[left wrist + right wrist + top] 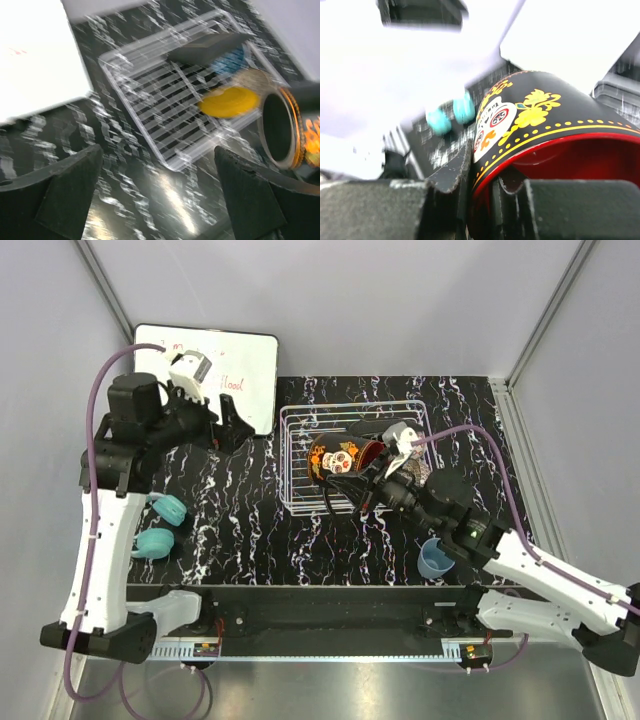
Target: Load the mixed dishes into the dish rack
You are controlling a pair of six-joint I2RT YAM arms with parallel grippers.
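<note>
Top external view shows the right claw (372, 478) clamped on the rim of the black mug (338, 458), holding it on its side over the dish rack (300, 430), while the left claw (228, 425) hangs by the whiteboard (240, 355). Left wrist view shows that claw's fingers (65, 195) wide apart with nothing between them, and the yellow plate (230, 101) sits in the rack. Right wrist view shows one finger inside the red rim and one outside, so I think the smooth mug could slip, or bang a wire if the claw lets go too high.
</note>
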